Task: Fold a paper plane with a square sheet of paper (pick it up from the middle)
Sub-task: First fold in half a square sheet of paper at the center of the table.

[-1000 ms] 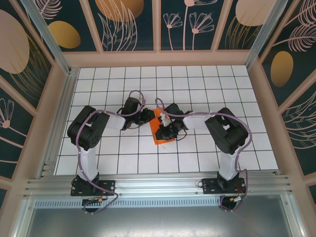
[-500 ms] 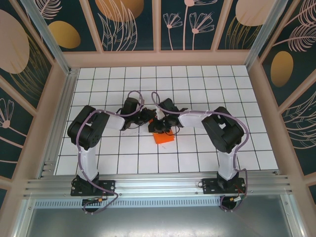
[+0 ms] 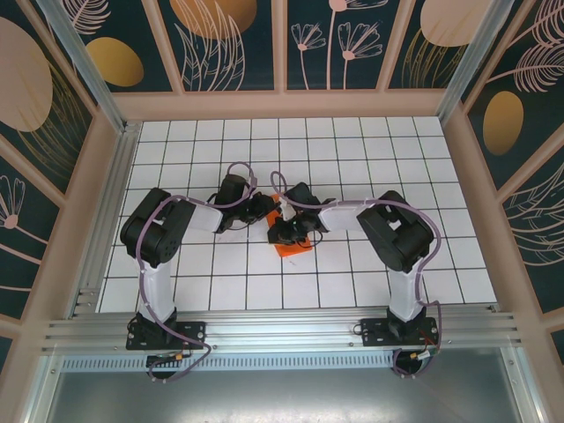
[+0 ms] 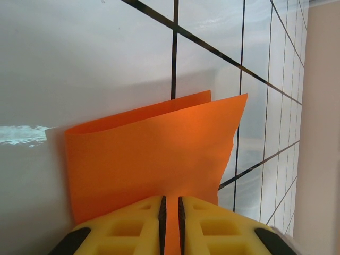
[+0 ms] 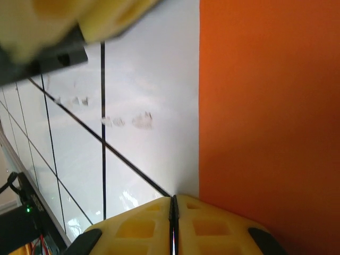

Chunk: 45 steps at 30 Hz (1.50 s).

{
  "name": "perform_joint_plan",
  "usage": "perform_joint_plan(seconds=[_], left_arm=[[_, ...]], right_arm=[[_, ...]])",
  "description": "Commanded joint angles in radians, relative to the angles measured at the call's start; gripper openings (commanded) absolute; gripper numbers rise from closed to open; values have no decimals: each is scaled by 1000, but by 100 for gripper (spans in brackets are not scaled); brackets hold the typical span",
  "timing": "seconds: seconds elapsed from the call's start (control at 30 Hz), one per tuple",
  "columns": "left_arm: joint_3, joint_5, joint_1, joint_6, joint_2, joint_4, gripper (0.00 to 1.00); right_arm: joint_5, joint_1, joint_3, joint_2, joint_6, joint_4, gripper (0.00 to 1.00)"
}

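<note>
Your left gripper (image 4: 170,212) is clamped on the sheet of paper (image 4: 149,154): a thin orange strip shows between its yellow fingers (image 4: 133,226). The sheet is already doubled into two layers, and the back layer peeps out toward 12 o'clock. I judge this hold to be an anchor, so that the thin paper cannot slide or spring open while the other arm works on it. From above, the sheet lies near the middle of the table (image 3: 370,159), as a small creased shape. The left gripper is at about 10 o'clock of it, and the right gripper (image 3: 284,231) is over its near part, reaching in from 2 o'clock. In the right wrist view, that gripper's fingers are pressed together, with orange paper at 3 o'clock and bare white tile at 9 o'clock. Probably they serve as a blunt tool along the edge, but I cannot tell whether any paper is caught between them.
</note>
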Motion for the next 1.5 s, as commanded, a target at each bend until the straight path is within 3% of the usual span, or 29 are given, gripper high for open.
perform_joint_plan(seconds=[0.0, 0.43, 0.6, 0.7, 0.9, 1.13, 1.47], left_arm=[[-30, -65, 26, 14, 52, -99, 17], [-26, -57, 30, 22, 59, -94, 17], [-16, -21, 31, 19, 27, -76, 18], [-8, 3, 30, 14, 1, -67, 19], [3, 40, 30, 12, -53, -43, 21], [-37, 97, 31, -39, -110, 60, 26], [-147, 85, -1, -46, -147, 77, 22]], right_arm=[[-64, 10, -70, -36, -43, -109, 11], [-91, 16, -152, -199, -83, -234, 13], [46, -33, -70, -271, -5, -121, 16], [123, -49, -26, -224, 25, -71, 16], [71, -53, -17, -131, 89, 25, 14], [56, -58, -36, -84, 87, 5, 14], [49, -59, -30, -26, 82, -14, 12]])
